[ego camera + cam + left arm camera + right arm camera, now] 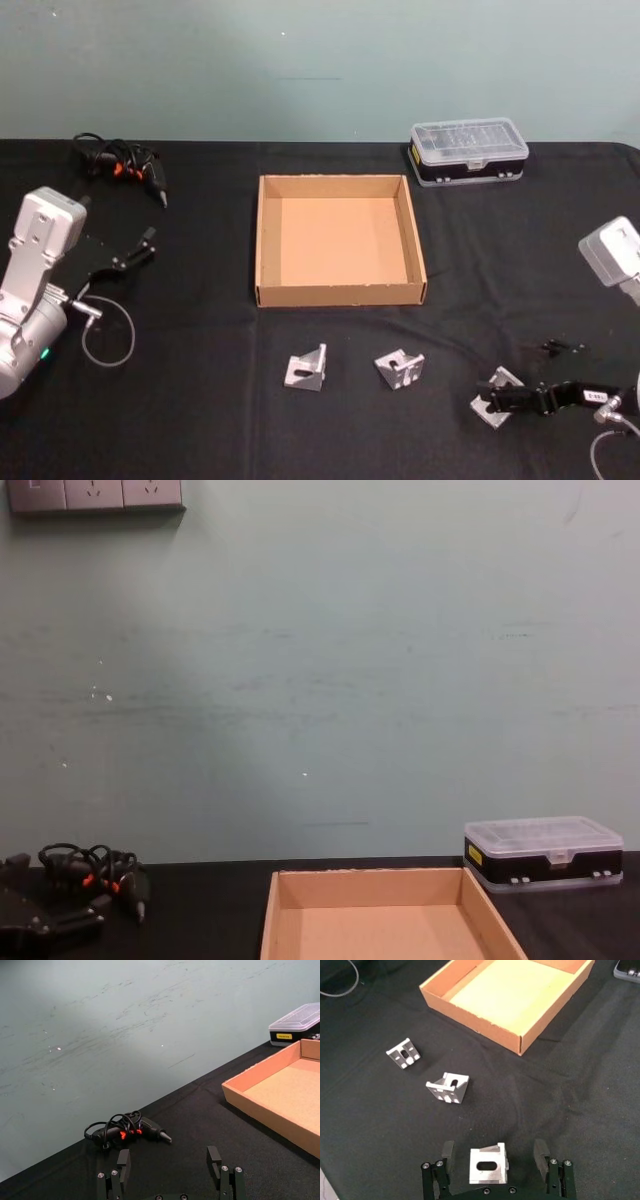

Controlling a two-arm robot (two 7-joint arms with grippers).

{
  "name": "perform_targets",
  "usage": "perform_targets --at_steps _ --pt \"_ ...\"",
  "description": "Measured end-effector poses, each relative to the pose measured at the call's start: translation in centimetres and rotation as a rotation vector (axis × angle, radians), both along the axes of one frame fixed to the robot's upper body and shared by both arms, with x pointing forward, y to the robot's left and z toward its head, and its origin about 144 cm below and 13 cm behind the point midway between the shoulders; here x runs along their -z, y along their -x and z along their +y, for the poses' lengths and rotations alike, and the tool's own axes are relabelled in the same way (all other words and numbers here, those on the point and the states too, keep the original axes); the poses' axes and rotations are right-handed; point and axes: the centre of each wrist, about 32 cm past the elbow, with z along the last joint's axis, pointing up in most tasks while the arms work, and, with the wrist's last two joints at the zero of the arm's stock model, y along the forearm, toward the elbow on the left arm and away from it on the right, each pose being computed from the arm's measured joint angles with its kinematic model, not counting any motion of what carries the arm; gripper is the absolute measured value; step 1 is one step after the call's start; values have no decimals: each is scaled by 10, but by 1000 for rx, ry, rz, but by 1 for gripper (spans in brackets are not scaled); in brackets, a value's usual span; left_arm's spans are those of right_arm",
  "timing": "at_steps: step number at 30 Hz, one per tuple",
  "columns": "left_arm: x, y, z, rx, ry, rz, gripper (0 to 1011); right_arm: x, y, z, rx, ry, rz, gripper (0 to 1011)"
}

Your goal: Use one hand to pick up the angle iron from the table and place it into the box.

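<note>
Three silver angle irons lie on the black table (200, 400) in front of the box (340, 294): one on the left (306, 369), one in the middle (400, 368), one on the right (488, 413). My right gripper (503, 400) is low at the right one. In the right wrist view that angle iron (488, 1165) sits between the fingers (540, 1152), with a gap on each side; the right gripper (493, 1153) is open. The tan box (470, 1010) has nothing inside. My left gripper (169, 1161) is open and holds nothing, parked at the table's left (140, 250).
A clear-lidded black case (468, 152) stands behind the box at the back right. A black corded tool with orange marks (120, 160) lies at the back left. A loose wire loop (105, 340) hangs by the left arm.
</note>
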Motion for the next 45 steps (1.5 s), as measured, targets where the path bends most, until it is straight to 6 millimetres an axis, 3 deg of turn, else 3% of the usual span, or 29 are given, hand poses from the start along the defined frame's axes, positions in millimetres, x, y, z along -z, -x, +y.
perform_targets --at_steps 23,38,39,45 --pt "0 0 0 0 0 0 1000 9 0 0 -8 36 -7 990" --pt "0 0 0 0 0 0 1000 11 2 -3 -5 31 -17 595" --pt "0 0 0 0 0 0 1000 11 2 -3 -5 30 -18 526" --pt "0 0 0 0 0 0 1000 12 3 -3 -8 27 -19 341"
